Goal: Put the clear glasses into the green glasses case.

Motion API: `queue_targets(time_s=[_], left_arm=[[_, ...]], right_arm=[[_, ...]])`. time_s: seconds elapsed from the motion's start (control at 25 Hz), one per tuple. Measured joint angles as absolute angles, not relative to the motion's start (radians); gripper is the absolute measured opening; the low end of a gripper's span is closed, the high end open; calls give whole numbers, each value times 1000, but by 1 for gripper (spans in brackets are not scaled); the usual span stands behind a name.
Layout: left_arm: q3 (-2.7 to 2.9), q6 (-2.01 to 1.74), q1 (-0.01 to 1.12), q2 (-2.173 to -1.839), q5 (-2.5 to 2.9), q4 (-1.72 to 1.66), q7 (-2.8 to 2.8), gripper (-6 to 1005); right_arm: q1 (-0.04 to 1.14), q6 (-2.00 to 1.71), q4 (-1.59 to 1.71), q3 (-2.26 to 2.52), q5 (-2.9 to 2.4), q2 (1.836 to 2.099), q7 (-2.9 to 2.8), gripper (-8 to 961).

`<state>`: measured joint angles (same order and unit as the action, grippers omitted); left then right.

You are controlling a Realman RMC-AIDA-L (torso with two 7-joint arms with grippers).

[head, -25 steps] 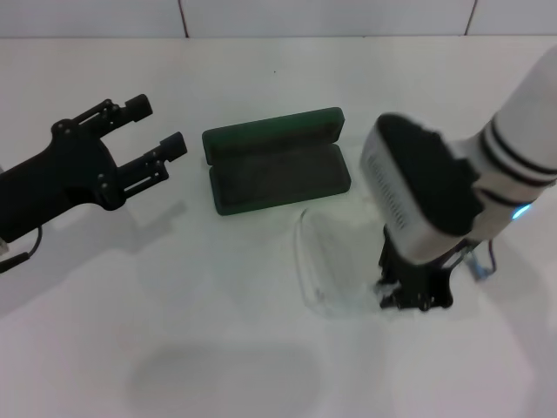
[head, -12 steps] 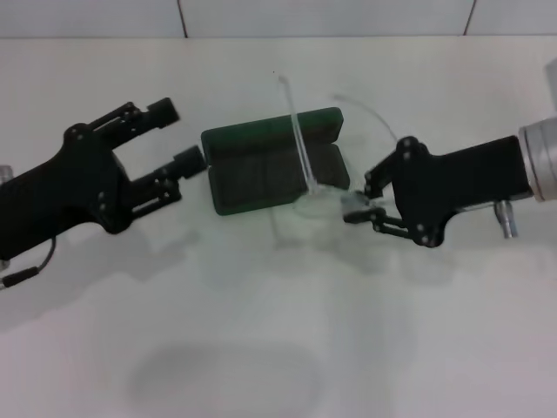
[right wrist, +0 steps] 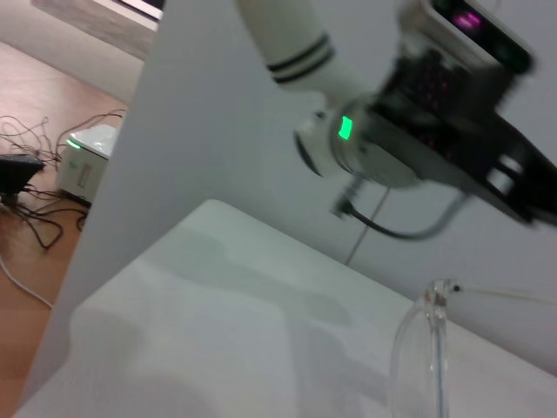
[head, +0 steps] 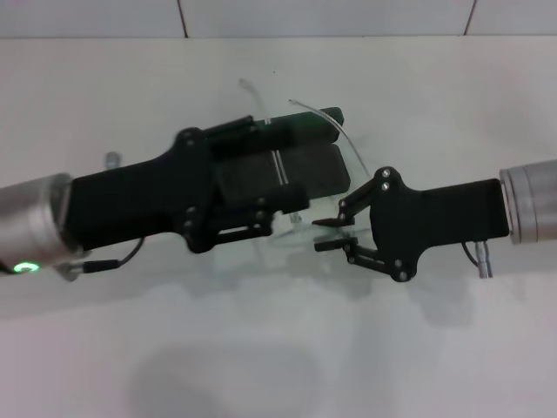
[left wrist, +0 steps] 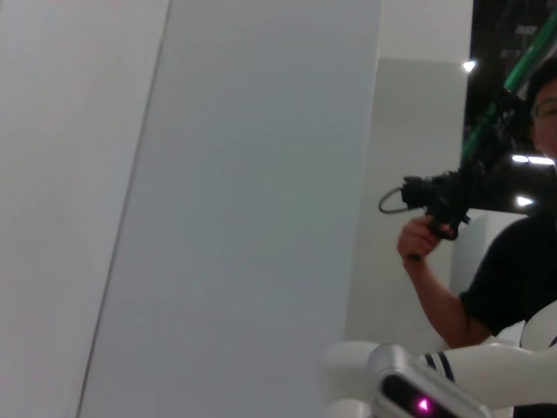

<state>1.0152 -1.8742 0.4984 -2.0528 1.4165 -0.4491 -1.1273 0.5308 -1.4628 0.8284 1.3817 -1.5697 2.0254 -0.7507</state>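
Both arms meet at the middle of the head view, over the white surface point(head: 278, 348). The green glasses case point(head: 324, 165) lies open just above centre, dark green with a black inside, its lid edge peeking out at the upper right; part of it sits hidden under the left gripper point(head: 274, 205). That black gripper reaches in from the left edge and hangs right over the case, its fingers stretched across the tray. Whether it is spread or pressed together, I cannot tell from here.

The clear glasses point(head: 339, 131) are hard to catch, fully see-through: two thin colourless arms curve up above the case toward the top centre, and a faint lens outline shows just below the case, between the two grippers. In the right wrist view a clear lens rim point(right wrist: 431, 348) and one thin arm stand at the lower right.

The right gripper point(head: 335, 233) comes in from the right edge, its two black fingers nearly closed, most likely on the clear glasses, tips pointing left, just beside the lower right corner of the case.
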Motion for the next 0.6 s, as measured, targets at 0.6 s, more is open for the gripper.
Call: queue_targets(time_s=[0.6], left_arm=[[1022, -1726, 551, -2043, 1493, -434, -1383, 704]], right_arm=[[507, -1526, 793, 1388, -1502, 2027, -584, 125]])
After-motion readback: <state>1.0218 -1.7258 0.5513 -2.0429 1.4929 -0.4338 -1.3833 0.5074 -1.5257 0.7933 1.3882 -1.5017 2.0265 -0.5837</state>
